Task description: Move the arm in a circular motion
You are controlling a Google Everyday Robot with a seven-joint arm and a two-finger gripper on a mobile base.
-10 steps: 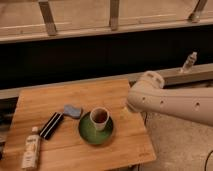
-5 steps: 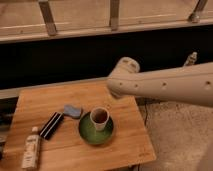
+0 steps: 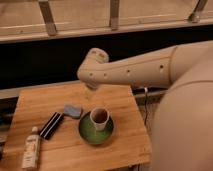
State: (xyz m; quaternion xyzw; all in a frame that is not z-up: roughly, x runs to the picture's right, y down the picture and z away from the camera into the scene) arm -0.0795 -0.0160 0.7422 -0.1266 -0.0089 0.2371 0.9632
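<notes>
The cream-white arm [image 3: 145,67] reaches in from the right across the middle of the view. Its thick near segment fills the right edge. Its rounded joint cap [image 3: 92,62] hangs above the back of the wooden table [image 3: 40,102]. A short stub that looks like the gripper [image 3: 89,93] points down from under that cap, above the table's back middle and just behind the cup [image 3: 99,118]. It holds nothing that I can see.
The cup stands on a green plate [image 3: 85,132]. A blue-grey sponge [image 3: 72,110], a black flat bar [image 3: 51,125] and a white bottle [image 3: 31,151] lie on the table's left part. A dark wall and railing [image 3: 47,17] run behind.
The arm's end has swung left and upward over the table, from beside the right edge to above the back middle. The near segment now fills the right side. The table items have not moved.
</notes>
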